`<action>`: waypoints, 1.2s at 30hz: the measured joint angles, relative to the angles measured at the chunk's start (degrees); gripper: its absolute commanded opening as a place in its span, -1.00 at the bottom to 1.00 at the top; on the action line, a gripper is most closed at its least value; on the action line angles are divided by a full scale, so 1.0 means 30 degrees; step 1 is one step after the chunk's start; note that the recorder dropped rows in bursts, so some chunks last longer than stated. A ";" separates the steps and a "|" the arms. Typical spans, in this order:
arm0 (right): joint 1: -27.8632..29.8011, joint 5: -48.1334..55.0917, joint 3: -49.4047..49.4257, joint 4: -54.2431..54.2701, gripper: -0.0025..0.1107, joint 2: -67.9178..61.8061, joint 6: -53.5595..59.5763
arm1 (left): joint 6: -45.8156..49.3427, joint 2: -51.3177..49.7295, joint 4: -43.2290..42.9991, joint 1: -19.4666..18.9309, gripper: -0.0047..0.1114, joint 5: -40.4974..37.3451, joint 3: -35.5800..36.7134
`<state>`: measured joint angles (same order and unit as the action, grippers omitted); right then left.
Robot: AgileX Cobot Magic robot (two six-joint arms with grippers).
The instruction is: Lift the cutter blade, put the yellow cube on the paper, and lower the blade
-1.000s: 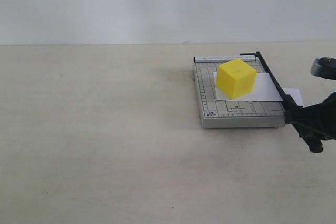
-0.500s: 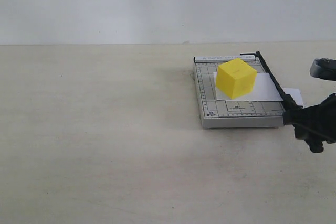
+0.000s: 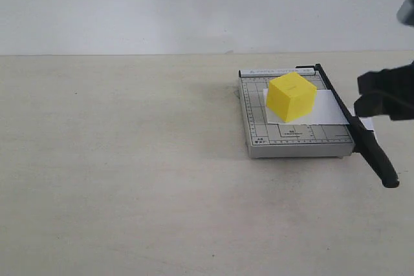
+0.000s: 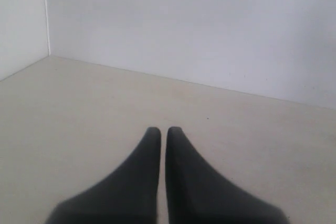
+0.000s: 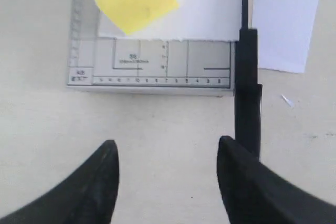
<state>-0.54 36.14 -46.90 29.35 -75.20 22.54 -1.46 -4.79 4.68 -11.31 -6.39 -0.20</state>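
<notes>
Cutter blade [image 3: 363, 143] lies lowered at frame right; yellow cube [image 3: 291, 97] weights the paper [image 3: 326, 109]; right pincer [image 5: 168, 148] spread, clear of it; left pincer [image 4: 159, 132] closed, empty.

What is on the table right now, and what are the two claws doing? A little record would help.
Yellow cube: sitting on the paper
Paper: white sheet lying on the grey cutter base
Cutter blade: down along the base's edge, handle untouched
Right claw: open, empty, clear of the handle
Left claw: shut, empty, over bare table
</notes>
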 measured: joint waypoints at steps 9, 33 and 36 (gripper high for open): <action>0.0000 -0.8097 0.5018 0.0479 -0.96 1.5374 0.2593 | 0.0000 0.0000 0.0000 0.0000 -0.84 0.0000 0.0000; 0.0000 -0.6790 1.5547 -0.0074 -0.96 2.1375 0.3529 | 0.0000 0.0000 0.0000 0.0000 -0.84 0.0137 0.0000; 0.0000 -0.6862 1.5547 -0.2807 -0.96 2.1605 0.0412 | 0.0000 0.0000 0.0000 0.0000 -0.84 0.0137 0.0000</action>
<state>-0.54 15.56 -0.25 20.93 -10.39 23.78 -1.46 -4.79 4.68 -11.31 -5.98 -0.20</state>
